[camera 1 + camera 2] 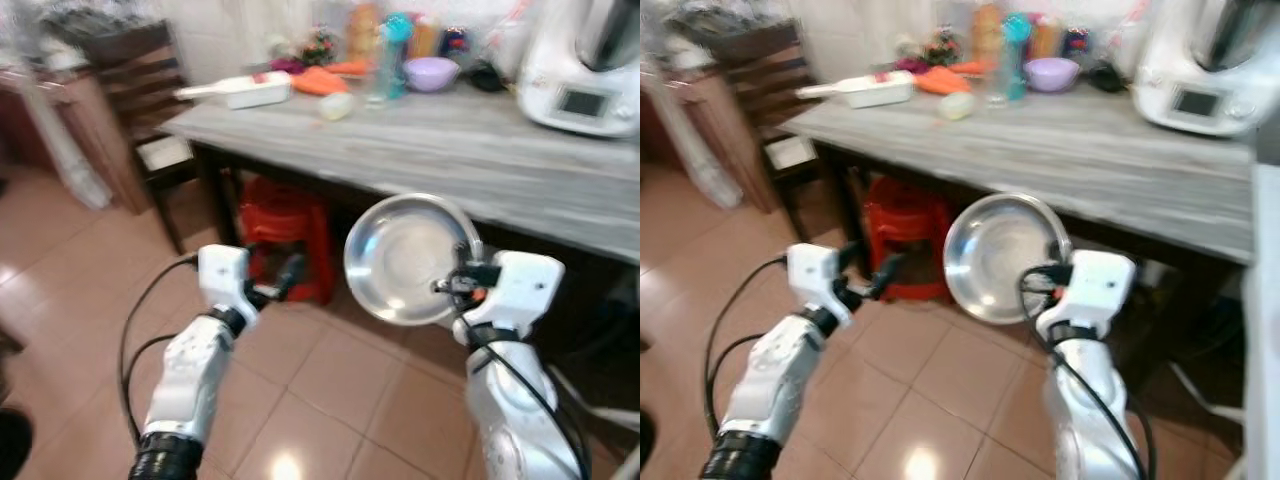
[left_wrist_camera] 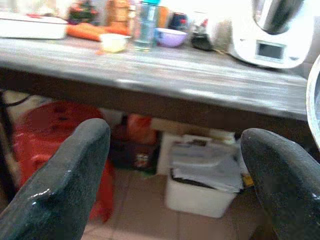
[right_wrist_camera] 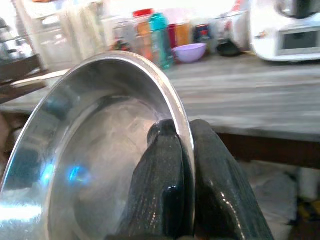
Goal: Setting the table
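Observation:
A shiny steel plate [image 1: 405, 260] hangs on edge in the air before the grey wooden table [image 1: 470, 160], above the level of its top. My right gripper [image 1: 462, 278] is shut on the plate's rim; its two fingers [image 3: 210, 165] pinch the rim in the right wrist view, where the plate [image 3: 90, 160] tilts its hollow side toward the camera. My left gripper [image 1: 283, 280] is held out at the same height, to the left of the plate, open with nothing between its fingers [image 2: 65, 170].
On the table stand a white kitchen machine [image 1: 585, 70], a purple bowl [image 1: 432, 72], a teal bottle [image 1: 392, 55], carrots [image 1: 320, 80] and a white tray [image 1: 250, 90]. A red stool [image 1: 285, 235] and a white bin [image 2: 200, 180] sit under it. A dark chair [image 1: 150, 110] stands left.

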Motion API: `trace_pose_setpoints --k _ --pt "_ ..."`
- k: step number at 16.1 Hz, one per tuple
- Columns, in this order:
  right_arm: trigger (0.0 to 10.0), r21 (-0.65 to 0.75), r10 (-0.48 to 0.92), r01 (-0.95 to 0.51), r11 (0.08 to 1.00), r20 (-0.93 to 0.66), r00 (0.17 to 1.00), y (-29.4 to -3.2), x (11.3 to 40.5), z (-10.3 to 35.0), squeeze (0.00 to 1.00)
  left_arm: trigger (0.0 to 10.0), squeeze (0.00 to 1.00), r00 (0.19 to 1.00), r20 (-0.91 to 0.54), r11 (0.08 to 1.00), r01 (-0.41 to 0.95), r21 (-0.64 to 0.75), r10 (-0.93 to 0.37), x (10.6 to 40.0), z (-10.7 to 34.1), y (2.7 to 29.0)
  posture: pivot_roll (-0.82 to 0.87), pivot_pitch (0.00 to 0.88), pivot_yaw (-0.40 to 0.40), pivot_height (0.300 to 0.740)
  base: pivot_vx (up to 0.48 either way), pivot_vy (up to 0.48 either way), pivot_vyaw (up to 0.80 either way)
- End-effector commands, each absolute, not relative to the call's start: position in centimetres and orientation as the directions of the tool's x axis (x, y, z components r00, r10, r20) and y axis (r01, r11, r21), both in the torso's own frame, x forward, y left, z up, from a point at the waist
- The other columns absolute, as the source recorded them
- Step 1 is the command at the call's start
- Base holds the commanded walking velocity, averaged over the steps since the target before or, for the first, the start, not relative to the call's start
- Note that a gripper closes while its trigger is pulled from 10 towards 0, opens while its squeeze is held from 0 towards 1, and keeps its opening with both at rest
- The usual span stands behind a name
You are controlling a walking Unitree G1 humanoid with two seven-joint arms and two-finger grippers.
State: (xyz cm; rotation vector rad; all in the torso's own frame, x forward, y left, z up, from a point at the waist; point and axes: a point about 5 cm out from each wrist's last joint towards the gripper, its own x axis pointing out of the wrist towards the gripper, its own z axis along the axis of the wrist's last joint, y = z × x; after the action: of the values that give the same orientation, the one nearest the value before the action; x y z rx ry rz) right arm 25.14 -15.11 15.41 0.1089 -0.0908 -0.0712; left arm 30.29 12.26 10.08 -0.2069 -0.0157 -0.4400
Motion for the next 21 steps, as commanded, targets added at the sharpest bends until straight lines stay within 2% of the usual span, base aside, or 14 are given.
trace_pose_setpoints --k 1,21 --pt "10.0 0.107 -0.099 0.089 0.990 0.099 0.990 -15.82 25.18 15.68 0.00 10.0 0.00 0.890 0.078 0.870 0.455 -0.190 -0.449 30.48 10.55 11.18 -0.18 0.000 0.057 0.740 0.319 0.000 0.00" --pt "10.0 0.107 -0.115 0.105 0.989 0.091 0.989 -16.04 25.23 15.54 0.00 10.0 0.00 0.883 0.084 0.862 0.470 -0.192 -0.463 30.45 10.57 10.61 -0.19 0.007 0.059 0.740 0.332 0.000 0.00"
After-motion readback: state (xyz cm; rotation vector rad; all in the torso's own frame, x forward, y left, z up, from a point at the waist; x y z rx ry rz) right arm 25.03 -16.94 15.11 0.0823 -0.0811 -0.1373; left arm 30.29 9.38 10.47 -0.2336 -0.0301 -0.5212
